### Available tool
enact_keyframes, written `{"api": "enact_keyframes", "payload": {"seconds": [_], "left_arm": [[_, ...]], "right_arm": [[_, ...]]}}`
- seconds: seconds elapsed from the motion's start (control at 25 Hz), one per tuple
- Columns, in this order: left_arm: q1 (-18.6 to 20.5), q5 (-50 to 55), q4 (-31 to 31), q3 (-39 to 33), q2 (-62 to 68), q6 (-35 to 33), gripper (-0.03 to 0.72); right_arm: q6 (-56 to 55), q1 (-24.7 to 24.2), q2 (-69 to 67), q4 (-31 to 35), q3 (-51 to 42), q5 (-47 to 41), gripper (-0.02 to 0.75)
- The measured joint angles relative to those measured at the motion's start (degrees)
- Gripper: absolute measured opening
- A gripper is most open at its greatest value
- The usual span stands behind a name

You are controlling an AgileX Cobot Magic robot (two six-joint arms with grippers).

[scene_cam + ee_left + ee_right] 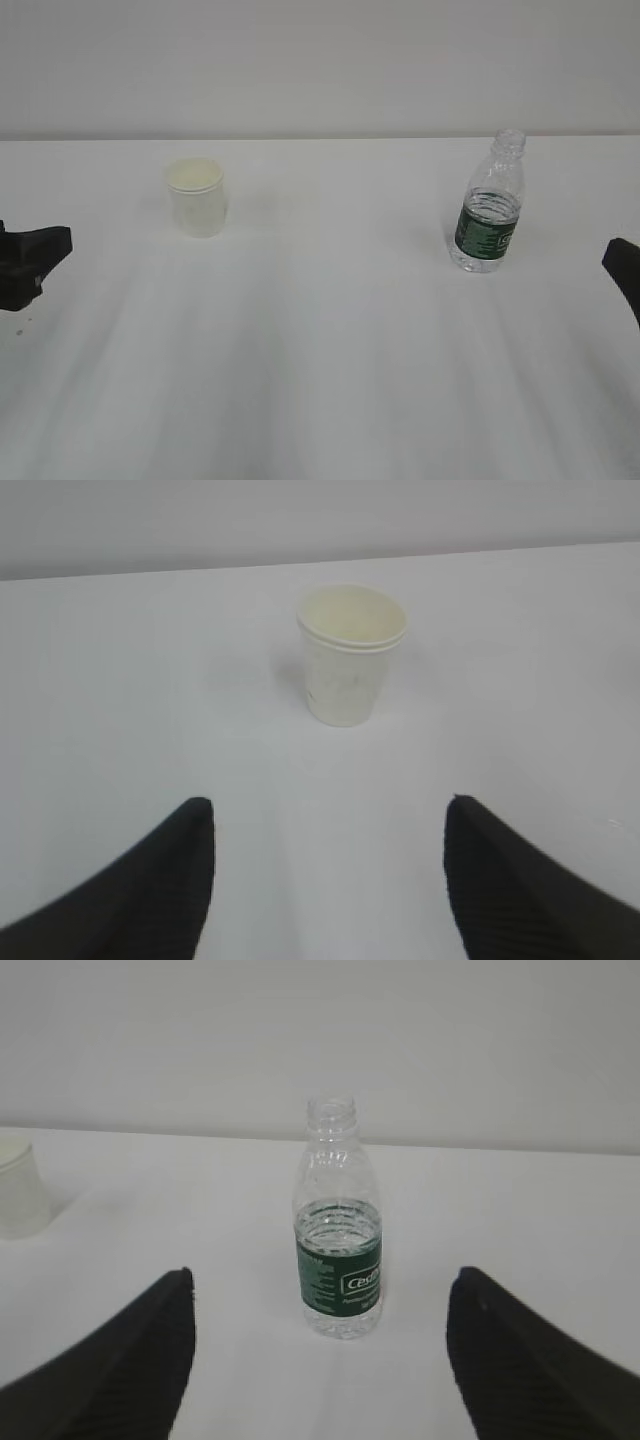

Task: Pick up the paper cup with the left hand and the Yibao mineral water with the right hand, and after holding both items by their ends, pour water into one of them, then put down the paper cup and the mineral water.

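The white paper cup (196,196) stands upright on the table at the back left; in the left wrist view the paper cup (351,654) sits well ahead of my left gripper (328,805), which is open and empty. The uncapped Yibao mineral water (491,203), with its dark green label, stands upright at the back right. The right wrist view has the bottle (339,1242) ahead of my right gripper (320,1275), a little beyond its spread fingers; that gripper is open and empty. Only a dark edge of each hand shows in the exterior view, the left hand (32,262) and the right hand (624,270).
The white table (330,360) runs back to a pale wall. The cup also shows at the left edge of the right wrist view (20,1186). Nothing else stands on the table.
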State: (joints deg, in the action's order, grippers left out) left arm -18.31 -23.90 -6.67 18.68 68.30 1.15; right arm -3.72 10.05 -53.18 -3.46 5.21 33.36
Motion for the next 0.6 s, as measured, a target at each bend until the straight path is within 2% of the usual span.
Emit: {"api": "enact_keyframes", "payload": {"seconds": [0.28, 0.6], "left_arm": [[0.00, -0.50, 0.00, 0.00, 0.00, 0.00, 0.510], [0.00, -0.72, 0.00, 0.00, 1.57, 0.00, 0.510]], "right_arm": [[-2.12, 0.00, 0.00, -1.00, -5.30, 5.22, 0.592], [-2.12, 0.00, -4.62, -1.10, -5.41, 9.38, 0.591]]}}
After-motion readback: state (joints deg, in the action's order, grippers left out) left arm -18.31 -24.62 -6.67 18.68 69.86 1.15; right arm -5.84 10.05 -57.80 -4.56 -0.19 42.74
